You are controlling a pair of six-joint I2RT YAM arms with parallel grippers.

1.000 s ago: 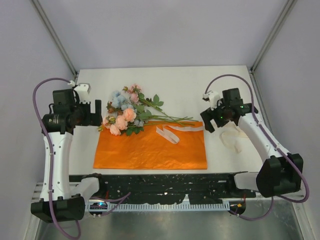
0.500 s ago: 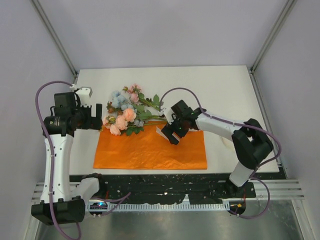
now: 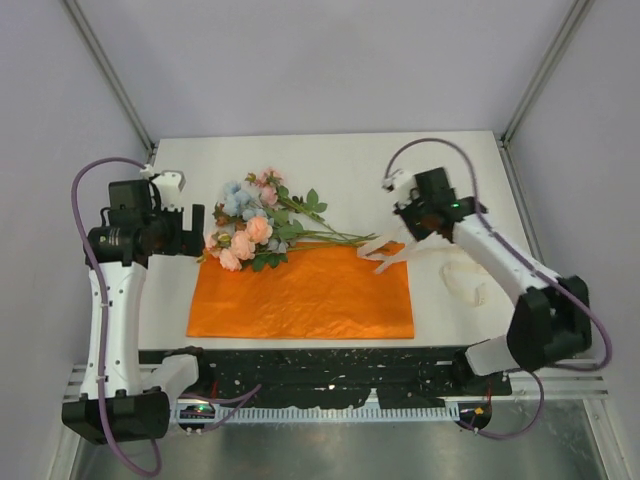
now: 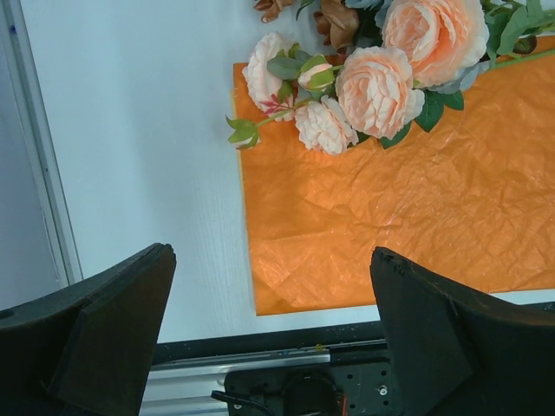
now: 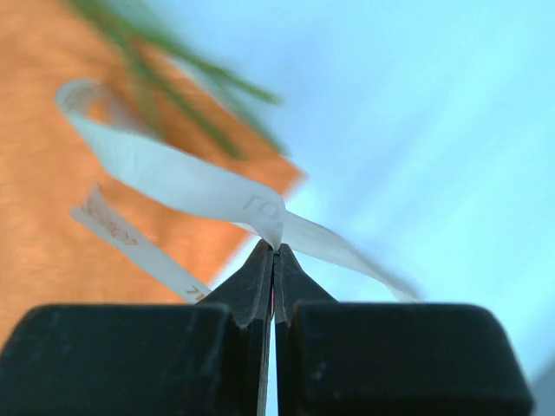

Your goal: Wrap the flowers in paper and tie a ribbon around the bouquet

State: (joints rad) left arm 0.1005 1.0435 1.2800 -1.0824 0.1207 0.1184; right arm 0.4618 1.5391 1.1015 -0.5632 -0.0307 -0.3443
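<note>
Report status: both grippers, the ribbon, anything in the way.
Status: left gripper open and empty, over the paper at its left edge. And right gripper shut on the ribbon, ends trailing over the paper's far right corner. Stems of the flowers lie close beside it.

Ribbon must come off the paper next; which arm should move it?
Right arm: its jaws are shut on the ribbon at the paper's corner; left arm, jaws open, is by the flowers.

- Your paper [image 3: 300,295]: bright orange, finely crinkled.
- Your flowers [image 3: 248,225]: pale blue, pink and peach blooms, green leaves.
- Your ribbon [image 5: 165,173]: cream-white.
- Your desk [image 3: 350,170]: plain white.
</note>
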